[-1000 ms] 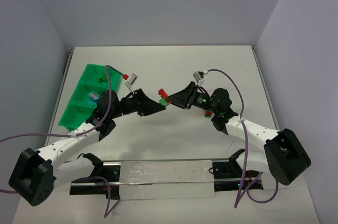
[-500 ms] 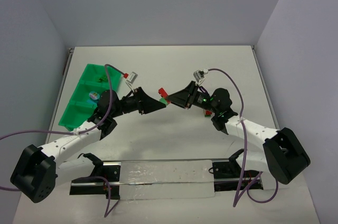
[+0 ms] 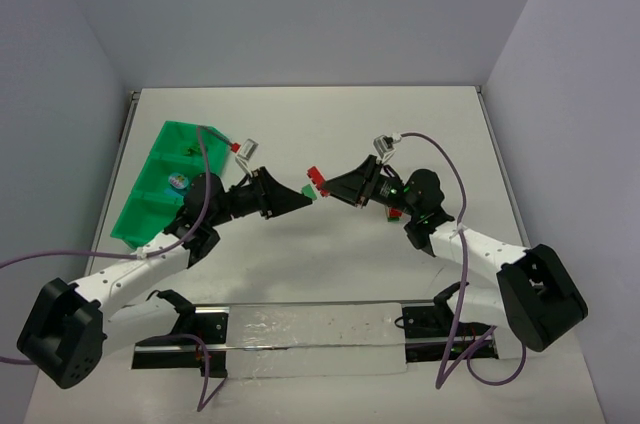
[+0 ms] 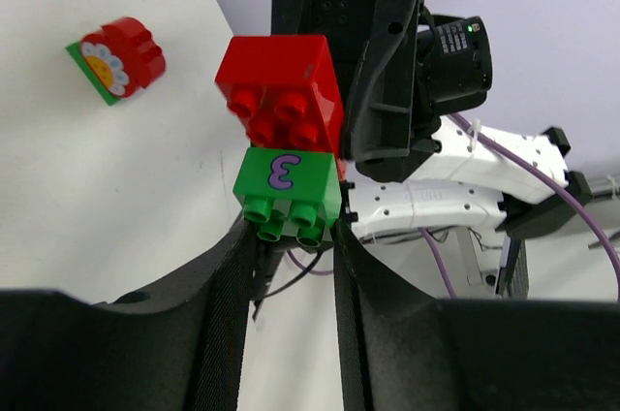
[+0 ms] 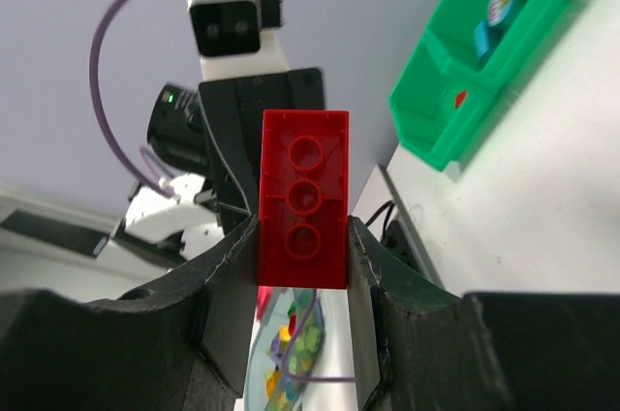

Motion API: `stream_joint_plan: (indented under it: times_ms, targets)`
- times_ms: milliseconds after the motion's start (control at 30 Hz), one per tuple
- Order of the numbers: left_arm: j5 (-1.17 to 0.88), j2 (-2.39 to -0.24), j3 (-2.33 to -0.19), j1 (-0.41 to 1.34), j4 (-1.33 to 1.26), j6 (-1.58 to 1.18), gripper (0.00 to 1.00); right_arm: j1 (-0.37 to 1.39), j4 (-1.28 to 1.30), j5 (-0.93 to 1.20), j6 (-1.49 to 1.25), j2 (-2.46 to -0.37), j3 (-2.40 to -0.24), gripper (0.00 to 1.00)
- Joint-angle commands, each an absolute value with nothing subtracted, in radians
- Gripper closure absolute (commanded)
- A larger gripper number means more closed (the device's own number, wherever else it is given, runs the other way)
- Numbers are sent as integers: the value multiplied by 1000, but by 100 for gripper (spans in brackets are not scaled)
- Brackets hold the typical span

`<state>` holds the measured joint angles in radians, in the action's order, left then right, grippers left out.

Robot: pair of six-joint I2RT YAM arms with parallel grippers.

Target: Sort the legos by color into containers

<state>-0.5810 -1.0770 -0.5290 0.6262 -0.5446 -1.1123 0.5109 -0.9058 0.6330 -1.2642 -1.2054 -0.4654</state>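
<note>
My left gripper (image 3: 304, 196) (image 4: 289, 237) is shut on a green brick (image 4: 288, 183) marked with a purple 3, seen small in the top view (image 3: 312, 197). My right gripper (image 3: 328, 182) (image 5: 301, 229) is shut on a red brick (image 5: 302, 198) (image 3: 318, 176). The grippers meet tip to tip above the table's middle. In the left wrist view the red brick (image 4: 281, 91) sits a little apart from the green one. The green tray (image 3: 150, 184) (image 5: 455, 91) lies at the left, holding a teal piece (image 5: 499, 4) and a small red piece (image 5: 460, 98).
A red flower-printed brick on a green base (image 4: 116, 57) lies on the table beyond the grippers. A round-printed piece (image 3: 176, 182) sits in a middle tray compartment. Purple cables loop over both arms. A metal rail (image 3: 300, 329) runs along the near edge.
The right gripper has shifted a little to the right with the red brick. The left gripper has barely moved and has just closed on the green brick.
</note>
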Motion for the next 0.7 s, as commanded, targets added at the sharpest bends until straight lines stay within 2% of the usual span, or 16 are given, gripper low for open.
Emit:
stream_joint_plan:
  times_ms: [0, 167, 233, 367, 433, 567, 667]
  targets:
    - [-491, -988, -506, 605, -567, -1089, 100, 432, -929, 665, -1266, -1150, -418, 97]
    - [-507, -969, -507, 569, -526, -1074, 100, 390, -902, 690, -1248, -1123, -410, 97]
    - [-487, -958, -531, 547, -415, -1039, 100, 385, -853, 682, -1216, -1104, -414, 97]
    - [-323, -956, -695, 437, -64, -934, 100, 383, -473, 573, -1052, -1018, -481, 97]
    - [-229, -996, -796, 330, 203, -906, 100, 381, -342, 515, -931, -981, -508, 97]
    - [4, -1158, -1017, 201, 479, -845, 100, 382, -162, 434, -824, -908, -554, 97]
    - [170, -1261, -1131, 174, 555, -826, 100, 382, -145, 421, -806, -892, -550, 97]
